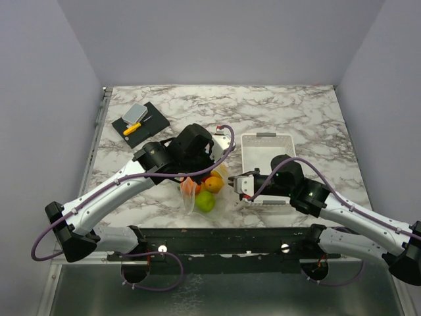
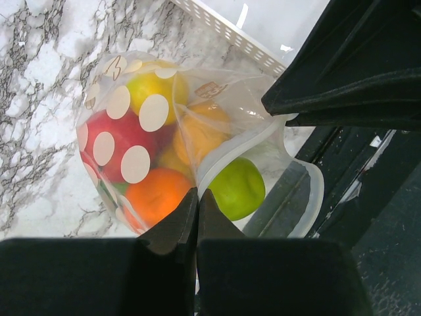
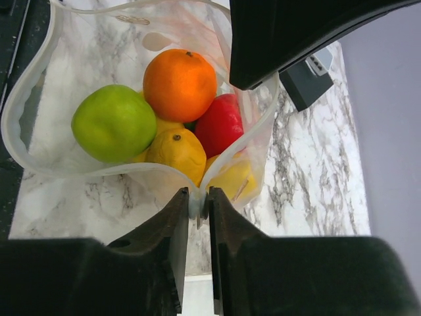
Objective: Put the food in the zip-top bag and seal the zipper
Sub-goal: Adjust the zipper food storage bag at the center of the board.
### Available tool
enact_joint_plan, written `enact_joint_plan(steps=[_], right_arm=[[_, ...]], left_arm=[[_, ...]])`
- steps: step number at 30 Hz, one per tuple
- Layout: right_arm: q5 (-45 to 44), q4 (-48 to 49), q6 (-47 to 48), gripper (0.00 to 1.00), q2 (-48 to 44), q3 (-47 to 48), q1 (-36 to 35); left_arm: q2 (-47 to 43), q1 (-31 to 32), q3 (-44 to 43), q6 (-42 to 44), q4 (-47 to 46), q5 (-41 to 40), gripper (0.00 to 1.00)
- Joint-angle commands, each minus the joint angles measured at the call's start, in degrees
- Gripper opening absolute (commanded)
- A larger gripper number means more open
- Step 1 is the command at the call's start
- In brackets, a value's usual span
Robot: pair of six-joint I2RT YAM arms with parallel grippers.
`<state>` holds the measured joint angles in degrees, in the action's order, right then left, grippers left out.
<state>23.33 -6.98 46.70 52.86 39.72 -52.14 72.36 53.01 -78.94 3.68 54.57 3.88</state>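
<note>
From above, the zip-top bag (image 1: 199,196) sits on the marble worktop (image 1: 296,112), just left of the white tray (image 1: 266,141).

Left wrist: the left gripper (image 2: 197,196) is clenched on the bag's edge, with the food (image 2: 158,194) inside.

Right wrist: the right gripper (image 3: 199,201) pinches the zipper (image 3: 66,172) at the gaping mouth, near the green apple (image 3: 113,123) and the orange (image 3: 179,84).

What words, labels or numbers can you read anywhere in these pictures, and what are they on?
None can be read.
The bag bears small brown printed marks, too blurred to read.
Nothing else shows lettering.
</note>
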Motion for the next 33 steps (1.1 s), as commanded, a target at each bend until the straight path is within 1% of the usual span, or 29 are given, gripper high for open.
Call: enact_joint_plan(steps=[1, 3, 4, 8, 12, 18, 22, 28, 30, 33], right_arm=[[-2.2, -0.3, 0.8, 0.15, -0.1, -0.2, -0.3], [-2.5, -1.0, 0.7, 0.03, -0.2, 0.7, -0.3], [-2.5, -1.1, 0.4, 0.01, -0.4, 1.1, -0.3], [-1.5, -0.7, -0.9, 0.01, -1.2, 2.2, -0.3], [-2.1, -2.6, -2.2, 0.01, -0.6, 3.6, -0.3], [-1.8, -2.3, -3.4, 0.01, -1.9, 4.6, -0.3], [-2.3, -5.7, -5.6, 0.01, -0.9, 8.0, -0.3], [-1.4, -11.1, -8.6, 0.01, 0.9, 13.3, -0.4], [-0.9, -11.5, -9.7, 0.01, 0.7, 14.3, -0.3], [0.6, -12.5, -11.7, 0.01, 0.7, 16.8, -0.3]], left_arm=[[-0.7, 0.3, -0.5, 0.0, 0.8, 0.8, 0.00], [-0.9, 0.4, -0.4, -0.1, 0.7, 0.8, 0.00], [-1.0, 0.4, -0.3, -0.2, 0.7, 0.7, 0.00], [-1.4, 0.3, -0.4, -1.0, 1.2, 0.7, 0.00], [-2.6, 0.3, -0.1, -2.7, 1.9, -1.8, 0.00], [-4.9, 0.3, 1.4, -5.1, 2.0, -3.4, 0.10], [-6.5, 0.4, 2.4, -6.0, 1.4, -3.4, 0.16], [-10.7, 0.4, 1.8, -5.7, -1.2, 1.1, 0.27], [-11.9, 0.4, 1.5, -5.3, -2.3, 2.3, 0.31], [-13.1, 0.3, 1.2, -4.5, -3.6, 3.2, 0.47]])
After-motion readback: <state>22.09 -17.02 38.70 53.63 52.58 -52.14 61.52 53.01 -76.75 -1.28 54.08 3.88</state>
